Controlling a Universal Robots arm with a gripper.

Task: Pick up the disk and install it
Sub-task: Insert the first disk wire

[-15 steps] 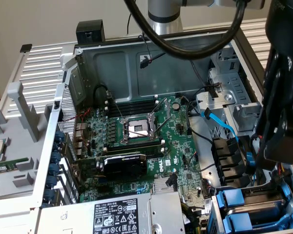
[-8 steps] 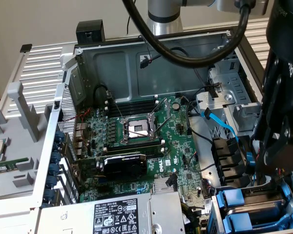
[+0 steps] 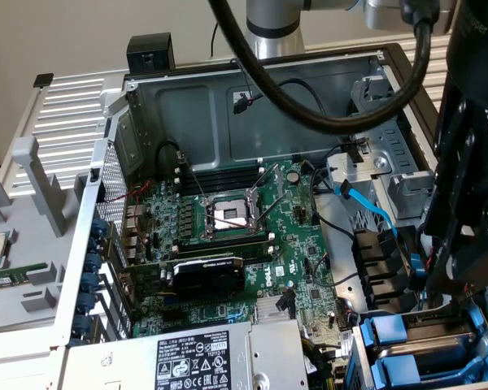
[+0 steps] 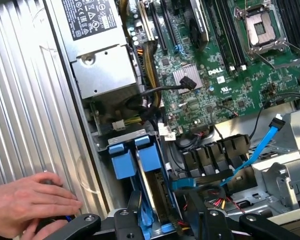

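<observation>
Open computer case (image 3: 187,106) on the desk. Disk (image 3: 388,331) (image 4: 150,159) in its blue carrier sits on edge in the drive bay, at 4 o'clock from the motherboard (image 3: 252,236) in the exterior view, just beside the power supply (image 3: 203,357). Tool (image 3: 451,276) (image 4: 162,222) hangs right over the disk; grasping or released, cannot tell. A person's hand (image 4: 32,205) rests on the ribbed panel (image 4: 35,110) outside the case.

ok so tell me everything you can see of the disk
The disk is a silver-grey metal drive framed in a blue plastic carrier, with two blue tabs at one end. It sits in the drive bay of the open computer, tabs toward the power supply. The gripper hangs right over its other end. Whether it touches the disk cannot be told.
</observation>
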